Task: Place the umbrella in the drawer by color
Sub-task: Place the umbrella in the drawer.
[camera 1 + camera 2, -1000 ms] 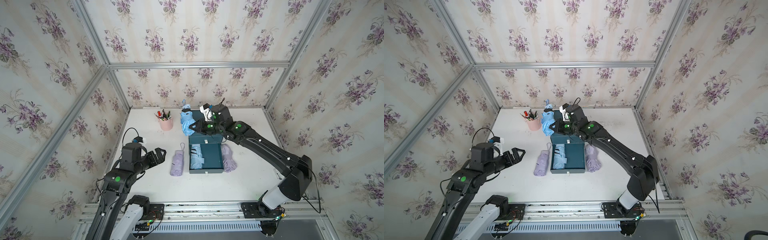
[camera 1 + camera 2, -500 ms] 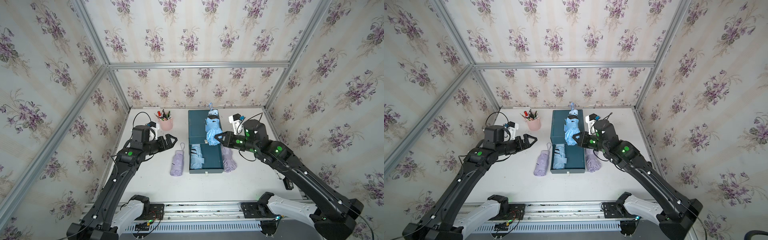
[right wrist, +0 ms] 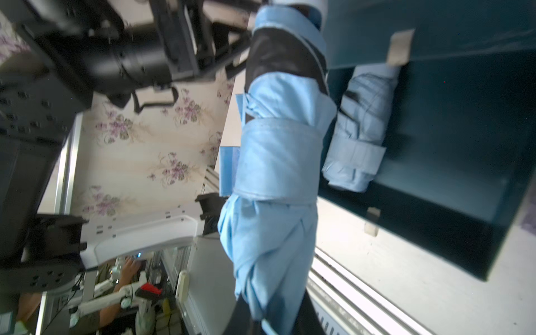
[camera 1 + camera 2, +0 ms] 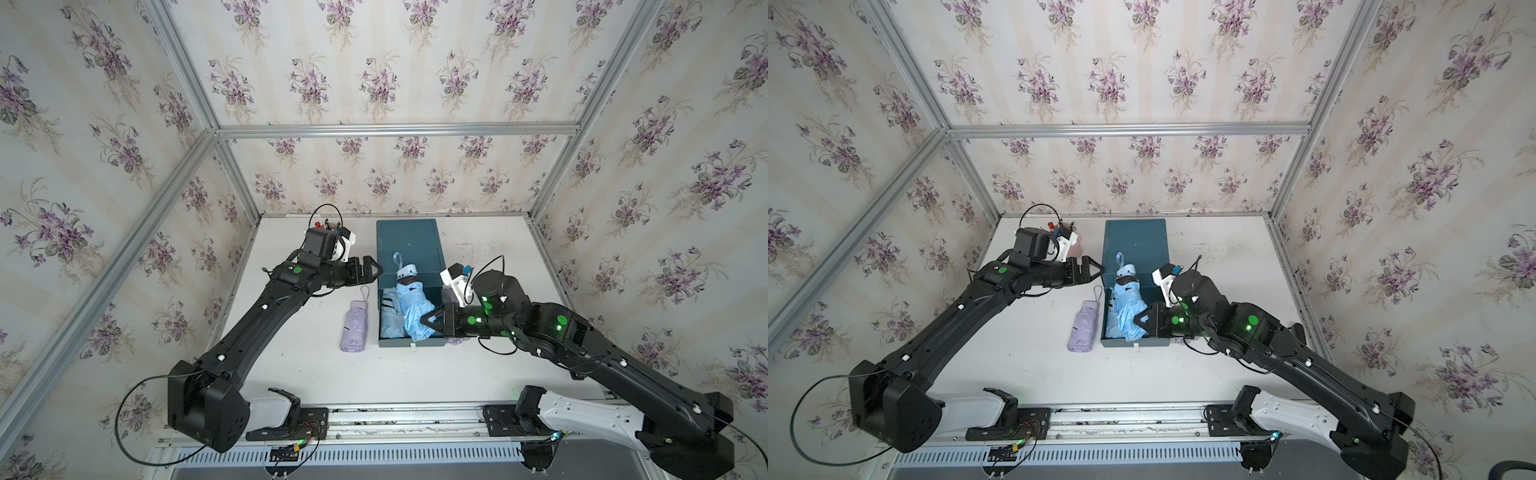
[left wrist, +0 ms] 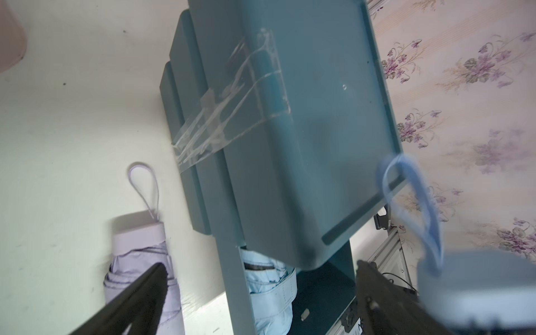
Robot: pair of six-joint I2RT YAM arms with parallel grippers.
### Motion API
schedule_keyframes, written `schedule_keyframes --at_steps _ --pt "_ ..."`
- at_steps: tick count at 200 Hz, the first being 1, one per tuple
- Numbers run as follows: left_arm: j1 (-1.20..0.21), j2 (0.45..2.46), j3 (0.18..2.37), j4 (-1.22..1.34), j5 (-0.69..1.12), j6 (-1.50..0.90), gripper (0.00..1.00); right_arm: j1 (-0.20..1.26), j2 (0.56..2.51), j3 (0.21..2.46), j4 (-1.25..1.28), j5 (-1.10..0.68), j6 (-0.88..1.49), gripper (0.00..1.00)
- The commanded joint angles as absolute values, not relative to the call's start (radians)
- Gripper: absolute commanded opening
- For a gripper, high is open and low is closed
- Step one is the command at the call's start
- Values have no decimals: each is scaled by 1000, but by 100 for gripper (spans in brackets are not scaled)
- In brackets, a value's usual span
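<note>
The right pincer (image 4: pixel 430 322) is clamped on the lower, loose-fabric end of the light-blue umbrella (image 4: pixel 409 307). It comes in from the right of the frame, so the grip lies across the umbrella and not along it. From that grip the umbrella's long axis runs up the frame, slightly tilted, to its banded handle and wrist loop, which sit over the front edge of the teal cabinet (image 4: pixel 407 241). This is the relation the coming move turns on, I judge: the held umbrella hangs over the open drawer (image 4: pixel 411 343) in the lower centre of both top views and lies nearly along its length. It is just to the right of a second blue umbrella (image 4: pixel 390 316) already lying inside. The right wrist view shows the two bundles close to parallel, the held one (image 3: pixel 278 162) above the lying one (image 3: pixel 356 139) and nearer the camera, with bare drawer floor beyond. Lowering it into the free right half seems to need little turning — mostly a drop of the raised handle end. The left pincer (image 4: pixel 374 272) stands wide open and holds nothing, hovering at the cabinet's left flank. The lilac umbrella (image 4: pixel 354 326) lies below it on the surface (image 4: pixel 291 365), just left of the drawer and parallel to it. For that one the left arm is plainly the nearer — the right is occupied.
</note>
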State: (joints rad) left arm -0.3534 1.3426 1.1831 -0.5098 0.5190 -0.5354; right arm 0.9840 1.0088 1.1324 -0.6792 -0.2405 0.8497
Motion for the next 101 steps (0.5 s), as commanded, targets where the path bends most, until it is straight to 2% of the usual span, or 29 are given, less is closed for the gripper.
schedule_keyframes --at_steps 1,34,55,101 --pt "-362 1371 1217 -435 558 -537 100 1009 1023 1132 -717 -227 912 0" --pt "-380 1467 1279 -451 533 -516 100 1006 1040 1075 -697 -251 968 0" --pt "-387 1537 1327 -496 505 -498 96 991 1087 1076 -709 -259 976 0" --pt "-404 1579 1335 -546 434 -456 89 859 1136 1041 -686 -358 976 0"
